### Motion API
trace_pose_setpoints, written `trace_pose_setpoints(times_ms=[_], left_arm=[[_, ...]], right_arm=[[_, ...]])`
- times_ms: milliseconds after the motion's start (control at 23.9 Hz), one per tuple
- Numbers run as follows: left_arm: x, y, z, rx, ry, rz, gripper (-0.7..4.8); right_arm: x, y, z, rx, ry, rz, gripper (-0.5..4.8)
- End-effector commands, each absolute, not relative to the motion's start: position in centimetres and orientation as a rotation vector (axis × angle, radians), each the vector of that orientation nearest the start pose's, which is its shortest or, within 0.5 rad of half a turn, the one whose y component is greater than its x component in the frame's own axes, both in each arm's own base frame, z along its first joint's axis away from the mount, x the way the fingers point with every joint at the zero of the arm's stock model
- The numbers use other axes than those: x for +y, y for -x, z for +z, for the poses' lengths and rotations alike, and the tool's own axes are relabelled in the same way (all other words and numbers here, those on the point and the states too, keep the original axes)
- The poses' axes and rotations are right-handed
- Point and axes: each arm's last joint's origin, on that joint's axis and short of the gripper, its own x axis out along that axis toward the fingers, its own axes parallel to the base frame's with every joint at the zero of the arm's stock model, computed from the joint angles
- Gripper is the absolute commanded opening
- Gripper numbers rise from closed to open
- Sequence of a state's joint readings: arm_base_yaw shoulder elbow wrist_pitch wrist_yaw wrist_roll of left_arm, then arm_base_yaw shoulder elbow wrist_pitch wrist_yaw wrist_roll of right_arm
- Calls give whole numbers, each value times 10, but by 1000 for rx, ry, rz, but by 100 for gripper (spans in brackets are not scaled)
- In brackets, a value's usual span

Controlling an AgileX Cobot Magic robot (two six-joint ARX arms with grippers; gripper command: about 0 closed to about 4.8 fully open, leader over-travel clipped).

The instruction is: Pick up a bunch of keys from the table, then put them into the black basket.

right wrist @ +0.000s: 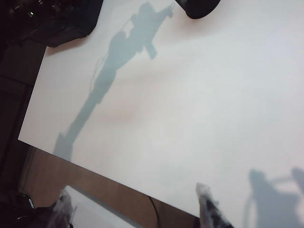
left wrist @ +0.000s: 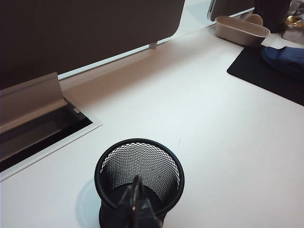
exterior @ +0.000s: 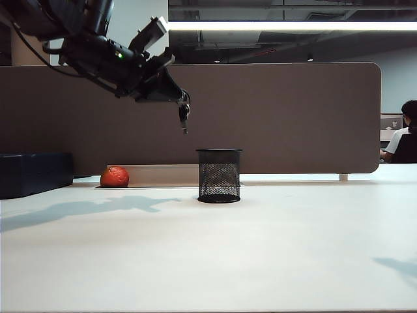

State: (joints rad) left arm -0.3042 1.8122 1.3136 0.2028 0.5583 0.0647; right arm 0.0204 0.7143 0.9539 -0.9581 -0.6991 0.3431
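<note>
The left gripper, clenched on the bunch of keys, hung left of and above the black basket; centring over its rim seemed wise before releasing. The right gripper stood spread, empty.

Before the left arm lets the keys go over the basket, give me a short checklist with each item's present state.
1. Keys held: ok. They hang from the shut left gripper.
2. Keys above the rim: ok. In the exterior view they hang well clear of the basket.
3. Keys over the opening: not ok. In the exterior view they hang left of the basket; the left wrist view shows the basket mouth just ahead.
4. Basket upright on the table: ok.
5. Basket interior free: cannot tell; only part shows.
6. Right gripper out of the way: ok, open over the table edge.
</note>
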Motion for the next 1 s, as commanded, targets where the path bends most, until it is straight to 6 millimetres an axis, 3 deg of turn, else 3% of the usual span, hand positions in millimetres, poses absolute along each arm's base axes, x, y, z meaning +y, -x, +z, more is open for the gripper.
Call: trace_pose_setpoints(times_ms=[42, 377, 1004], left_arm=[[-142, -398, 268, 224, -6, -872, -6], [-146, -409, 257, 179, 66, -889, -6], [-180, -434, 253, 151, 59, -960, -6]], right_arm=[[21, -112, 335, 792, -550, 570, 346], [21, -112, 335, 791, -548, 564, 346], [21, -112, 335, 792, -549, 564, 346]])
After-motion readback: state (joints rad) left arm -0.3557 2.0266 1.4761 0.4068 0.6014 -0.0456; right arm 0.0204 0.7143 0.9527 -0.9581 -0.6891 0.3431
